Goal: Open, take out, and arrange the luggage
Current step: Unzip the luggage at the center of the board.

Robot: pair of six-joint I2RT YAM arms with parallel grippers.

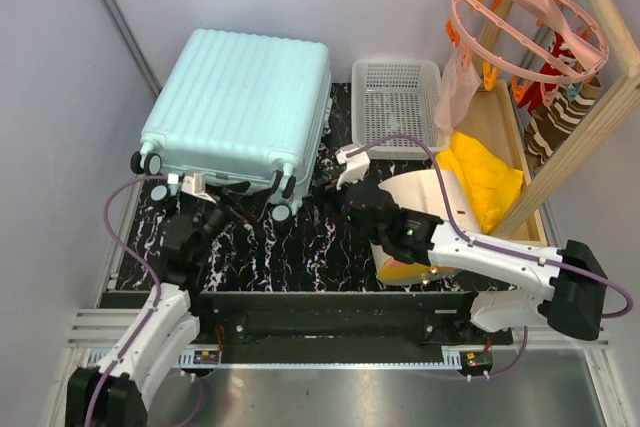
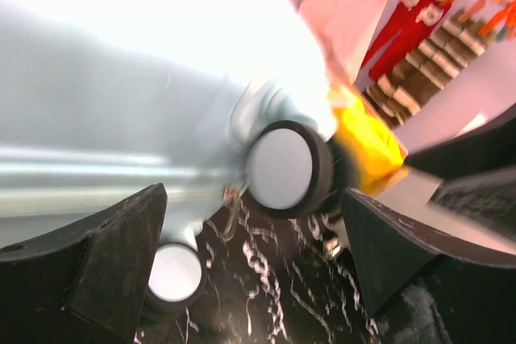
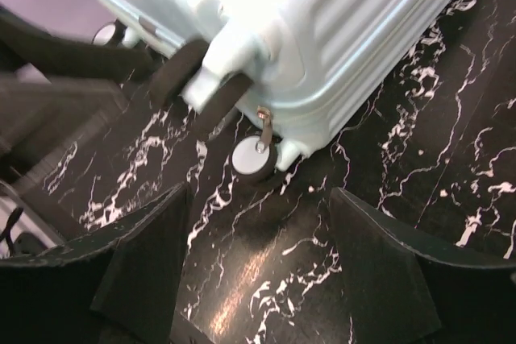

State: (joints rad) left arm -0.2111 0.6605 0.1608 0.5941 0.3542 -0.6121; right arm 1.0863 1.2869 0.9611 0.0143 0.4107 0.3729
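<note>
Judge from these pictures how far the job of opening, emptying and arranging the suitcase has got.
Nothing looks done yet: the suitcase lies flat and shut on the table. In hand: the left gripper and the right gripper hang open by its wheeled near edge, holding nothing. Left to do: opening it, taking out whatever is inside and arranging that.

White arm links (image 1: pixel 500 259); black joints (image 1: pixel 575 292); lilac cables (image 1: pixel 400 136); black wedge-shaped jaws.

Black marbled table (image 1: pixel 250 247) carries the luggage (image 1: pixel 240 97) and white basket (image 1: pixel 395 112).
</note>
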